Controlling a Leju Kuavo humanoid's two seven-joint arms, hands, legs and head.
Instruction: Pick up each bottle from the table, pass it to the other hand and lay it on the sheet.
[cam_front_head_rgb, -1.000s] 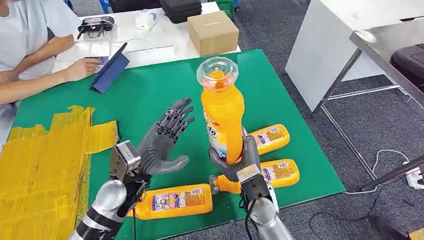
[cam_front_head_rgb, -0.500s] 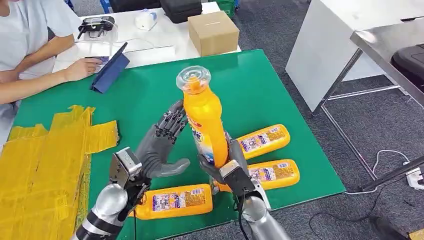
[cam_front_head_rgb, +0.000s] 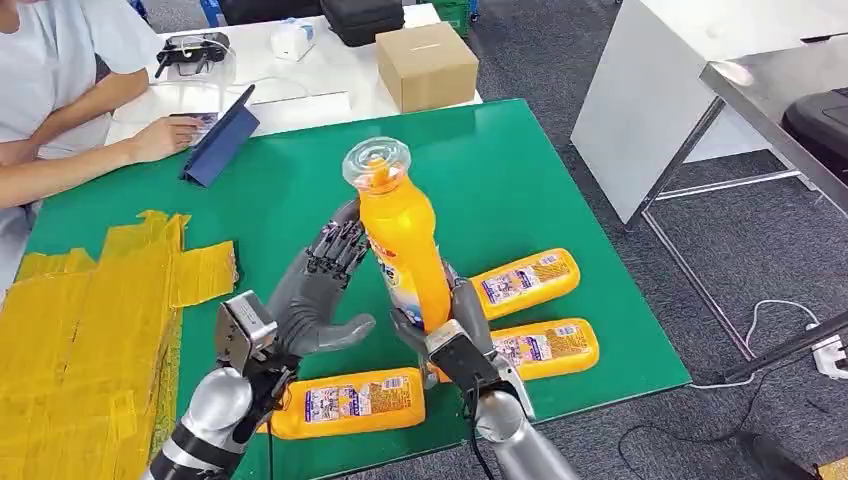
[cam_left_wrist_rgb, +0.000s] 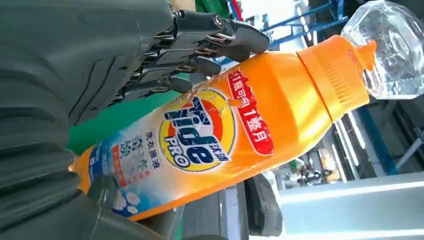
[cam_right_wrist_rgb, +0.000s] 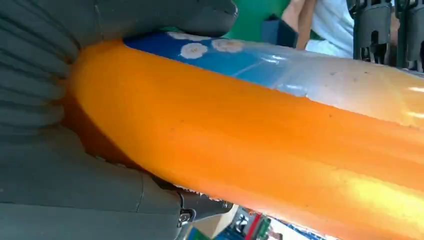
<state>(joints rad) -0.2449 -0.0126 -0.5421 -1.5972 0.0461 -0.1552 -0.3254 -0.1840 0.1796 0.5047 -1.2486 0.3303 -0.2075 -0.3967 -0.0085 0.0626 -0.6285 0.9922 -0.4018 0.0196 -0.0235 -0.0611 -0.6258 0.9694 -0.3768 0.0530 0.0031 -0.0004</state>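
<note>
Your right hand (cam_front_head_rgb: 447, 335) hides the base of the held bottle (cam_front_head_rgb: 402, 240), so you cannot see how far the fingers wrap behind it; in the right wrist view the bottle (cam_right_wrist_rgb: 260, 145) crowds the frame and runs off its edge. Your right hand grips the bottle low down, holding it upright with a slight lean, clear cap uppermost, above the green counter (cam_front_head_rgb: 520, 170). Your left hand (cam_front_head_rgb: 318, 295) stands palm toward the bottle, fingers (cam_left_wrist_rgb: 210, 45) spread wide and holding nothing, their tips right at the bottle's side; you cannot tell whether they touch. Compared with a second ago, the bottle has travelled left, from well apart from your left hand to just beside it. Three more bottles (cam_front_head_rgb: 345, 402) lie on the counter, and the yellow sheet (cam_front_head_rgb: 80, 330) sits to the left.
</note>
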